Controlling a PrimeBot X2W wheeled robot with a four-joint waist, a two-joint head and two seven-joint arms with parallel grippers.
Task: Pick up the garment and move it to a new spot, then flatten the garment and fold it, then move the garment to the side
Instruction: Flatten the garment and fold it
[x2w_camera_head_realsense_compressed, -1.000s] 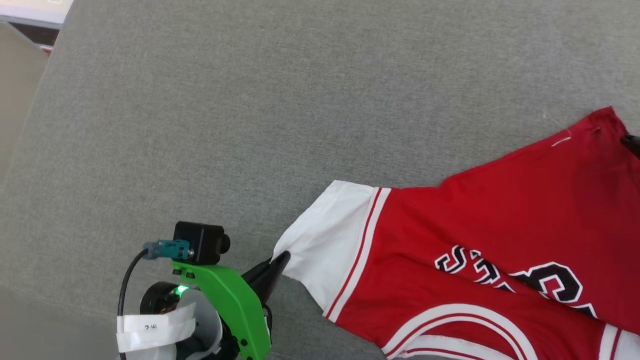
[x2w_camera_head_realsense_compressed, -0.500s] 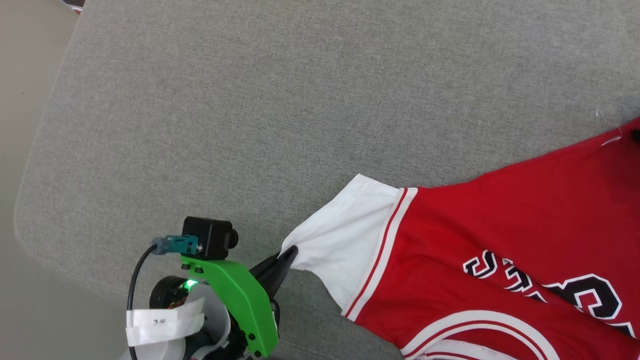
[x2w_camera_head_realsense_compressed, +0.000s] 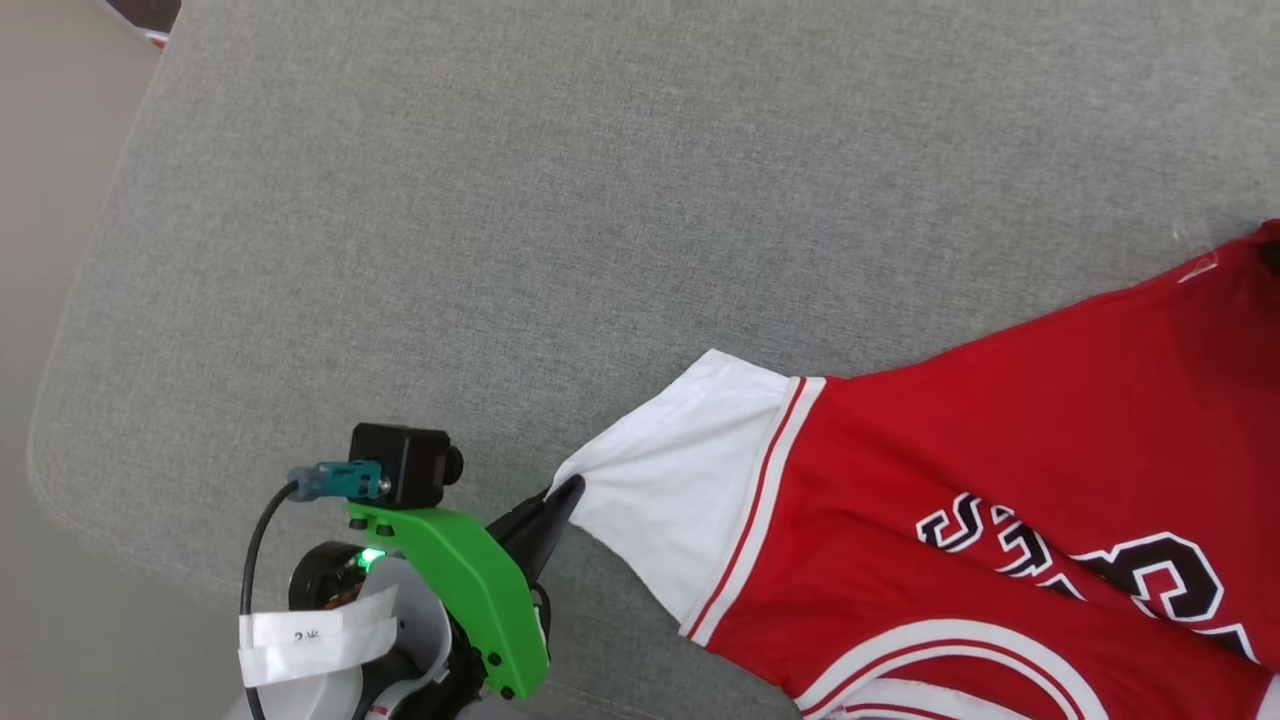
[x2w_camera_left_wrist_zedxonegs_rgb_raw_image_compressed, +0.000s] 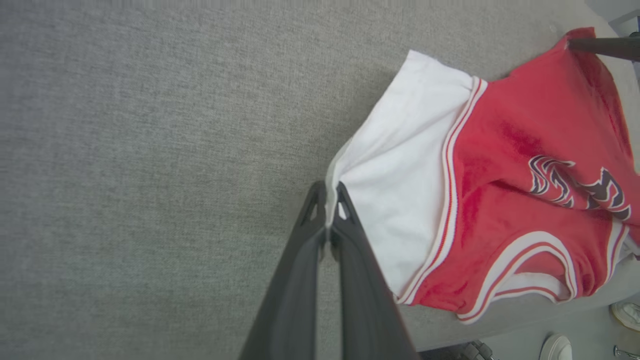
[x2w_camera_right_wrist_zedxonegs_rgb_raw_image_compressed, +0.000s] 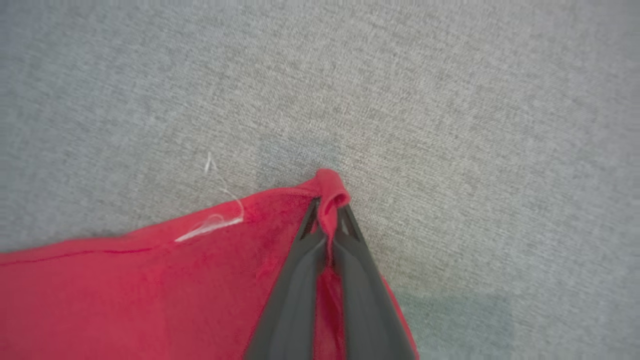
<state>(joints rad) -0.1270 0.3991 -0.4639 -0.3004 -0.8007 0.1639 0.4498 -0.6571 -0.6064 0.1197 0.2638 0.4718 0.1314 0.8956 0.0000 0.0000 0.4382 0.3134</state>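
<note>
Head view: left claw (x2w_camera_head_realsense_compressed: 566, 492) clenched on the cuff corner of the white sleeve (x2w_camera_head_realsense_compressed: 665, 480). The garment (x2w_camera_head_realsense_compressed: 1010, 420) lay on the grey worktop (x2w_camera_head_realsense_compressed: 500, 200) to that claw's right, its long axis running up and rightward. Right wrist view: right claw (x2w_camera_right_wrist_zedxonegs_rgb_raw_image_compressed: 327, 212) pinched on a red hem corner (x2w_camera_right_wrist_zedxonegs_rgb_raw_image_compressed: 330, 182). I judged any flattening pull would run along that line. Black-and-white lettering (x2w_camera_head_realsense_compressed: 1070, 570) sat upside down, cut by the frame, not readable whole. White tape tag (x2w_camera_head_realsense_compressed: 310, 640) on the left wrist: mark too small to read
</note>
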